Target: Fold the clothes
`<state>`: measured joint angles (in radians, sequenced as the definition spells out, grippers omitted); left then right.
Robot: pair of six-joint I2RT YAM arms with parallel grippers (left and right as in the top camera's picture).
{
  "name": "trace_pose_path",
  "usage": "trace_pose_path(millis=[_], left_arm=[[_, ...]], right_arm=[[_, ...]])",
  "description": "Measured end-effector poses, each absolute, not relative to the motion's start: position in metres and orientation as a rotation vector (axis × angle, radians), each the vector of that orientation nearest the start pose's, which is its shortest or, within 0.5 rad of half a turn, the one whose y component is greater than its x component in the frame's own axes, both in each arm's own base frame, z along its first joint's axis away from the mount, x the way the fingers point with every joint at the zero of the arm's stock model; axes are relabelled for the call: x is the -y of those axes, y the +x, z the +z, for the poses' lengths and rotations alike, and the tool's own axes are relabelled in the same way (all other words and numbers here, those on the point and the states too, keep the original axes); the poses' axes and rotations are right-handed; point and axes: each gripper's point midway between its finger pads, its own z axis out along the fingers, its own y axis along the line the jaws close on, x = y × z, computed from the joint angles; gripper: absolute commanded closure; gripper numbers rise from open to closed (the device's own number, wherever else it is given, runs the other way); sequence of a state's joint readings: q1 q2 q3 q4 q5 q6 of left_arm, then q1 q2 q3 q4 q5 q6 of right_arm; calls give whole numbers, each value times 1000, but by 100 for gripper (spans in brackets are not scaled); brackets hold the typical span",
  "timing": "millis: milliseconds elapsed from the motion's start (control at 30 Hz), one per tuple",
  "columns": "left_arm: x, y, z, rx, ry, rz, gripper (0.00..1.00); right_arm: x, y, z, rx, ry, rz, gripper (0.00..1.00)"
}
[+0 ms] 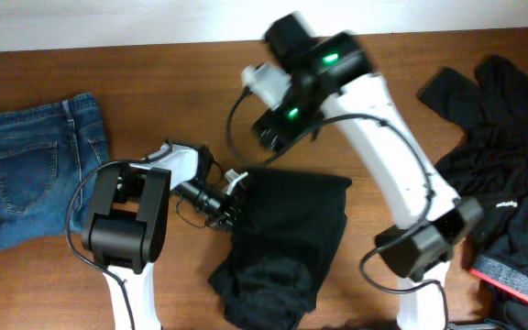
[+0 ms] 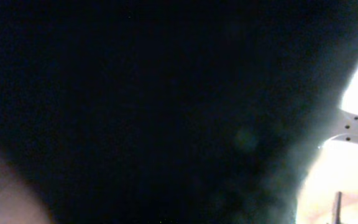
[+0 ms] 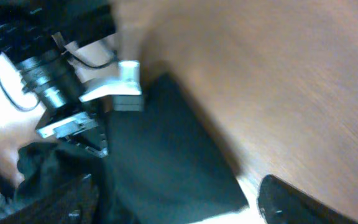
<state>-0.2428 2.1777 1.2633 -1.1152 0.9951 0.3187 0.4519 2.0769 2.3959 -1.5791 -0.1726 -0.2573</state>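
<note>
The black trousers [image 1: 291, 234] lie folded in a rough rectangle at the middle of the table, bunched at the near end. My left gripper [image 1: 233, 207] is at their left edge, shut on the fabric. Black cloth [image 2: 154, 112] fills the left wrist view and hides the fingers. In the right wrist view the trousers [image 3: 160, 155] lie below, with the left gripper [image 3: 95, 127] at their edge. My right gripper [image 1: 271, 133] hangs high above the trousers' far edge, open [image 3: 176, 208], with nothing between its fingers [image 3: 291, 202]. Folded blue jeans [image 1: 44, 170] lie at the far left.
A heap of loose black garments [image 1: 507, 156] with a red-trimmed piece [image 1: 516, 280] covers the table's right end. Bare brown tabletop [image 1: 154, 92] shows between the jeans and the trousers. The arm bases [image 1: 126, 229] stand at the near edge.
</note>
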Motion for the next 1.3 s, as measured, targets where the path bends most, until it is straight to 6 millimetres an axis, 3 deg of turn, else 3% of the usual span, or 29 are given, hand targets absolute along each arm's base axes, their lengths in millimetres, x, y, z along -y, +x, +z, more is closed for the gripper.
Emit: trace_pose_path(millis=[133, 300, 467, 633, 800, 967, 1133, 1200, 1300], left_arm=[[199, 285, 30, -3027, 458, -1587, 99], [168, 339, 49, -3076, 433, -1262, 100], [129, 400, 87, -3010, 320, -1000, 100], [77, 442, 132, -2953, 151, -751, 99], [12, 462, 184, -2898, -7, -381, 99], [-66, 477, 268, -2659, -178, -73, 99], [-141, 465, 345, -2402, -354, 138, 100], [-166, 457, 362, -2339, -415, 216, 100], [-201, 442, 373, -2292, -511, 334, 99]], right_arm=[[-171, 396, 273, -2641, -818, 255, 1], [-118, 399, 276, -2723, -625, 222, 1], [-88, 404, 275, -2757, -507, 208, 1], [-72, 407, 275, -2763, -446, 199, 1], [-66, 410, 276, -2757, -425, 195, 1], [-62, 411, 276, -2758, -409, 192, 1], [-60, 412, 276, -2758, -404, 192, 1], [-60, 412, 276, -2758, -405, 191, 1], [-60, 412, 276, -2758, -404, 191, 1]])
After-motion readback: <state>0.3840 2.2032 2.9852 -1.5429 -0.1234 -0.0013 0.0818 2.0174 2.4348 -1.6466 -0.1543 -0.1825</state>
